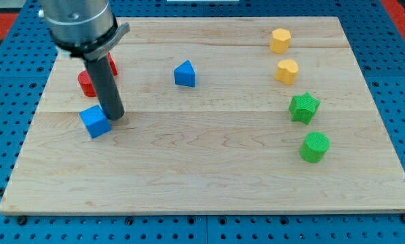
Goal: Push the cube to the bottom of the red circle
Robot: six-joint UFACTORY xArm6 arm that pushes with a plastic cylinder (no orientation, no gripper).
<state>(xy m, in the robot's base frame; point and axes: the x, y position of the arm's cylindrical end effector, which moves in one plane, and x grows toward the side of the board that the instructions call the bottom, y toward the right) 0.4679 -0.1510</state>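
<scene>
A blue cube [95, 121] sits on the wooden board at the view's left. My tip [115, 118] stands right beside the cube, at its right edge, touching or nearly touching it. Two red blocks lie above the cube, partly hidden by the rod: a red circle [87, 84] to the left of the rod and another red block [112, 65] just right of it, whose shape is hidden.
A blue triangle [184, 74] lies at the upper middle. At the view's right stand a yellow block [280, 41], a second yellow block [287, 70], a green star [304, 108] and a green circle [315, 146]. The wooden board [209, 176] lies on a blue pegboard.
</scene>
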